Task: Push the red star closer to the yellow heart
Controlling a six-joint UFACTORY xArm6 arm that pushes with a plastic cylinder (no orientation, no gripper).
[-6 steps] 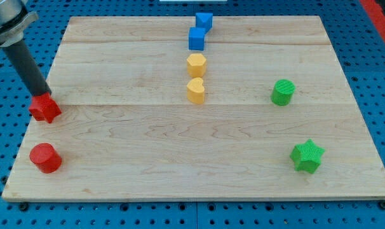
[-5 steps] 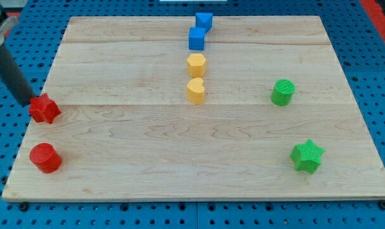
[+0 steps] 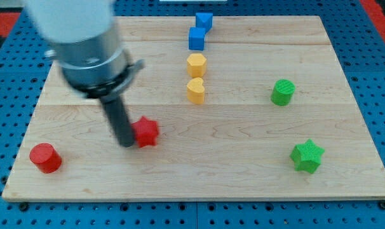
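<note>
The red star [image 3: 146,131] lies on the wooden board, left of centre. My tip [image 3: 126,143] is at the star's left side, touching it or nearly so. The yellow heart [image 3: 195,91] sits above and to the right of the star, near the board's middle. The arm's blurred grey body covers the board's upper left.
A yellow hexagon [image 3: 196,65] sits just above the heart, with two blue blocks [image 3: 197,38] [image 3: 204,21] above it. A red cylinder [image 3: 45,158] is at the lower left. A green cylinder [image 3: 283,92] and a green star [image 3: 306,156] are at the right. The board's edge [image 3: 192,196] runs along the bottom.
The red star has moved far to the right and a little down, from the board's left edge toward the middle. My tip has moved with it, staying at its left side.
</note>
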